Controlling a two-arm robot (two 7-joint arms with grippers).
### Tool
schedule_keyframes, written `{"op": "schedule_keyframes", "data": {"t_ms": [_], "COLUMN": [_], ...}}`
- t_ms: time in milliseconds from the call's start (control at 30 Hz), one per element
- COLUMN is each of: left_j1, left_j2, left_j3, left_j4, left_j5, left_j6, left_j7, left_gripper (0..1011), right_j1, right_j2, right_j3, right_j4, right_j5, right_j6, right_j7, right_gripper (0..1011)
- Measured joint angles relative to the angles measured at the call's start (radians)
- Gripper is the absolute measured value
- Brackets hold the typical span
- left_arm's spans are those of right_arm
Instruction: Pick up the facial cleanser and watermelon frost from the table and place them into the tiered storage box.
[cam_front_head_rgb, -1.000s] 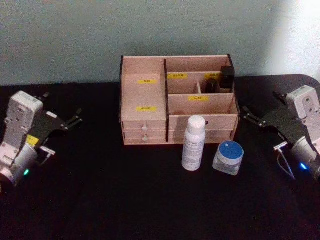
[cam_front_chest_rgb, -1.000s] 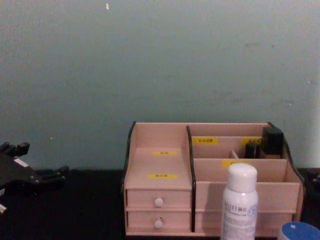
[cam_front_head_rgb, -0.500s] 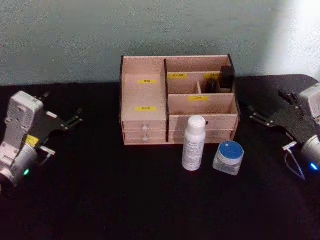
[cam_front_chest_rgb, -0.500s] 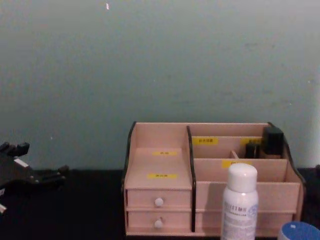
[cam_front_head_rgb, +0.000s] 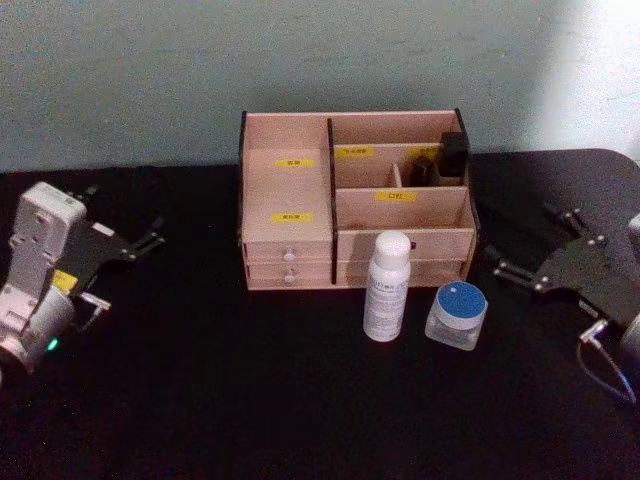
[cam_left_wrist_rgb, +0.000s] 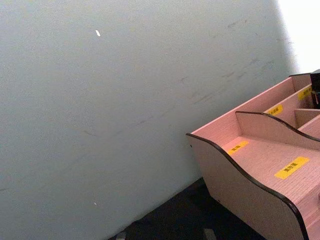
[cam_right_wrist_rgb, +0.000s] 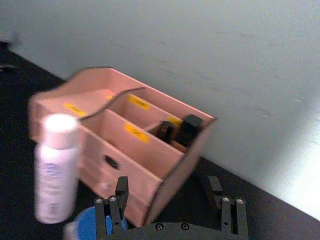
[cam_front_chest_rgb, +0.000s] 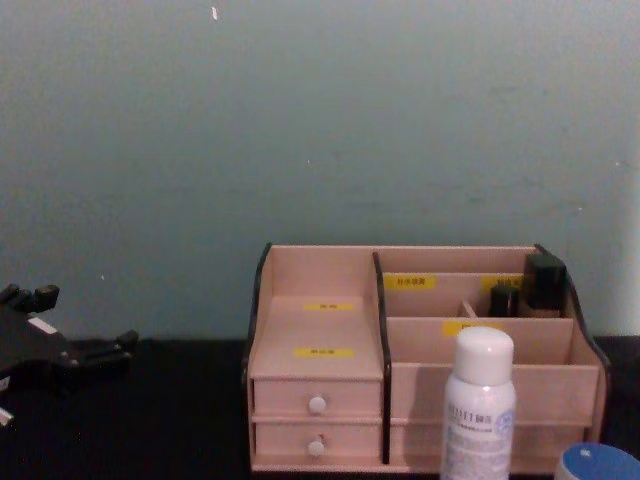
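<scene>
Right gripper is hovering right of the tiered storage box, fingers spread, empty. Left gripper is sitting far left, fingers likewise apart. White bottle and blue-lidded jar are standing just before the box.

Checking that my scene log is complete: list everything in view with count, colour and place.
tiered storage box: 1, pale pink wood, black edges, back centre of table
white bottle: 1, white, upright before the box's right half
jar: 1, clear with blue lid, right of the bottle
dark containers: 2, black, box's rear right compartment
table: 1, black, under everything
wall: 1, grey-green, behind
left gripper: 1, black, jaws open, left of box
right gripper: 1, black, jaws open, right of jar
</scene>
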Motion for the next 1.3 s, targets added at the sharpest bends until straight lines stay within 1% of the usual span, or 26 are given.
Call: {"op": "schedule_keyframes", "data": {"t_ms": [33, 133, 233, 333, 367, 400, 500, 567, 600, 667, 733, 800, 900, 1033, 1133, 1300], "left_j1": [0.0, 0.0, 0.0, 0.0, 0.0, 0.0, 0.0, 0.0, 0.0, 0.0, 0.0, 0.0, 0.0, 0.0, 0.0, 0.0], "left_j2": [0.0, 0.0, 0.0, 0.0, 0.0, 0.0, 0.0, 0.0, 0.0, 0.0, 0.0, 0.0, 0.0, 0.0, 0.0, 0.0], "left_j3": [0.0, 0.0, 0.0, 0.0, 0.0, 0.0, 0.0, 0.0, 0.0, 0.0, 0.0, 0.0, 0.0, 0.0, 0.0, 0.0], "left_j4": [0.0, 0.0, 0.0, 0.0, 0.0, 0.0, 0.0, 0.0, 0.0, 0.0, 0.0, 0.0, 0.0, 0.0, 0.0, 0.0], "left_j5": [0.0, 0.0, 0.0, 0.0, 0.0, 0.0, 0.0, 0.0, 0.0, 0.0, 0.0, 0.0, 0.0, 0.0, 0.0, 0.0], "left_j6": [0.0, 0.0, 0.0, 0.0, 0.0, 0.0, 0.0, 0.0, 0.0, 0.0, 0.0, 0.0, 0.0, 0.0, 0.0, 0.0], "left_j7": [0.0, 0.0, 0.0, 0.0, 0.0, 0.0, 0.0, 0.0, 0.0, 0.0, 0.0, 0.0, 0.0, 0.0, 0.0, 0.0], "left_gripper": [1001, 1001, 1001, 1001, 1001, 1001, 1001, 1001, 1001, 1001, 1001, 1001, 1001, 1001, 1001, 1001], "right_j1": [-0.01, -0.017, -0.018, -0.013, -0.008, -0.008, 0.005, 0.011, 0.018, 0.03, 0.034, 0.051, 0.064, 0.093, 0.107, 0.134], "right_j2": [0.004, 0.005, 0.002, -0.002, -0.006, -0.006, -0.017, -0.022, -0.028, -0.038, -0.041, -0.056, -0.068, -0.096, -0.111, -0.146], "right_j3": [-0.001, -0.006, -0.022, -0.032, -0.038, -0.038, -0.05, -0.055, -0.06, -0.069, -0.072, -0.082, -0.087, -0.094, -0.096, -0.097], "right_j4": [-0.012, -0.022, -0.026, -0.026, -0.023, -0.023, -0.013, -0.007, 0.0, 0.012, 0.016, 0.035, 0.051, 0.088, 0.105, 0.144], "right_j5": [0.003, 0.002, -0.001, 0.001, 0.008, 0.008, 0.029, 0.036, 0.043, 0.05, 0.05, 0.053, 0.055, 0.056, 0.056, 0.056], "right_j6": [-0.006, -0.018, -0.031, -0.035, -0.036, -0.036, -0.032, -0.027, -0.023, -0.015, -0.013, -0.002, 0.006, 0.021, 0.031, 0.05], "right_j7": [0.019, 0.044, 0.093, 0.126, 0.15, 0.15, 0.209, 0.23, 0.251, 0.28, 0.29, 0.321, 0.34, 0.369, 0.379, 0.393], "right_gripper": [1000, 1000, 1000, 1000, 1000, 1000, 1000, 1000, 1000, 1000, 1000, 1000, 1000, 1000, 1000, 1000]}}
